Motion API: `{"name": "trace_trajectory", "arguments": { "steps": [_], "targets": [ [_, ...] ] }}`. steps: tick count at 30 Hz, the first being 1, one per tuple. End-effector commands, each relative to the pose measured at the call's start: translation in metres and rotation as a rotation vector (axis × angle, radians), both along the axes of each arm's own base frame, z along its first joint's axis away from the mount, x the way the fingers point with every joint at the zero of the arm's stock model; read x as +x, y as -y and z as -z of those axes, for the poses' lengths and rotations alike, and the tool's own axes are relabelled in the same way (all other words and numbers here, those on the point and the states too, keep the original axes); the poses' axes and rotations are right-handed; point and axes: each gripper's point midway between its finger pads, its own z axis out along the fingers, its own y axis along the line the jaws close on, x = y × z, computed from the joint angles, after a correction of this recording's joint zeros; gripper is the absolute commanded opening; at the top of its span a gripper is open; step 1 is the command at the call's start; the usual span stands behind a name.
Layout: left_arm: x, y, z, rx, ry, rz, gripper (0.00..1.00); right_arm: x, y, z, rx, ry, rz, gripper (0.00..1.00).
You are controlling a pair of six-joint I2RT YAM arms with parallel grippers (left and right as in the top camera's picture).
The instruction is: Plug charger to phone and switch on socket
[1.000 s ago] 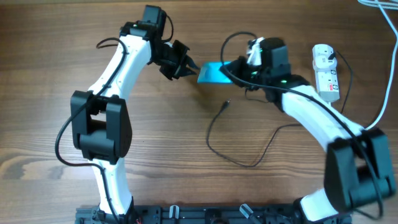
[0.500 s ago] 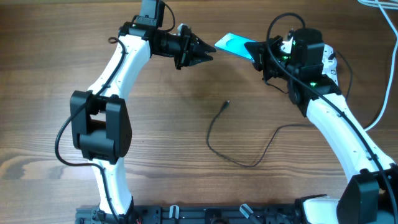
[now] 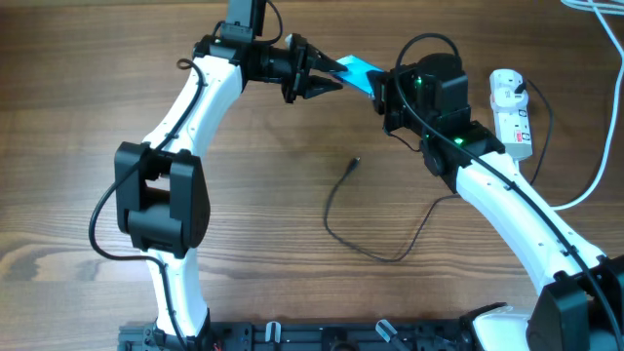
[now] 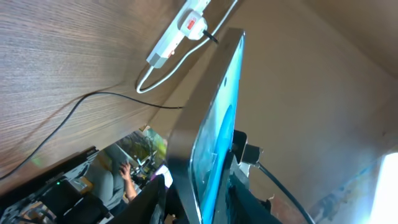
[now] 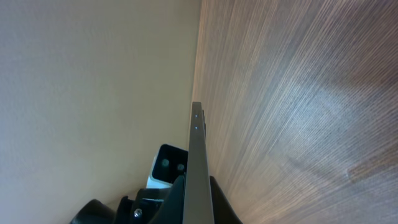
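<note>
The phone, with its cyan screen, is held in the air over the far middle of the table, tilted on edge. My right gripper is shut on its right end, and in the right wrist view its fingers pinch the thin phone edge. My left gripper is open, its fingers standing either side of the phone's left end with small gaps. The charger cable lies loose on the table, its connector free. The white socket lies at the far right.
A thick white cable runs along the right edge of the table. In the left wrist view the socket shows a red switch and a black plug. The arm bases stand at the near edge.
My right gripper has carried the phone up and then a little to the left. My left gripper has moved right, spread its jaws, and now straddles the phone's left end.
</note>
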Motion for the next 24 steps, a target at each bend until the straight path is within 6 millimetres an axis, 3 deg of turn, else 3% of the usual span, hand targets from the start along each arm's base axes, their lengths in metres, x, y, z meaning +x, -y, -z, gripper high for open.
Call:
{"name": "trace_trajectory", "arguments": {
  "steps": [1, 13, 19, 24],
  "targets": [
    [0.005, -0.001, -0.001, 0.016, -0.023, -0.029, 0.31, 0.001, -0.005, -0.022, 0.035, 0.04, 0.022, 0.04],
    [-0.009, 0.025, 0.004, 0.044, -0.041, 0.002, 0.24, 0.0, -0.03, -0.016, 0.094, 0.013, 0.081, 0.05],
    [-0.007, 0.025, 0.007, 0.066, -0.034, -0.012, 0.2, 0.001, -0.03, -0.011, 0.102, -0.003, 0.087, 0.04],
    [-0.002, 0.023, 0.013, 0.102, -0.023, -0.041, 0.09, 0.001, -0.03, -0.012, 0.123, -0.011, 0.098, 0.04]
  ]
}}
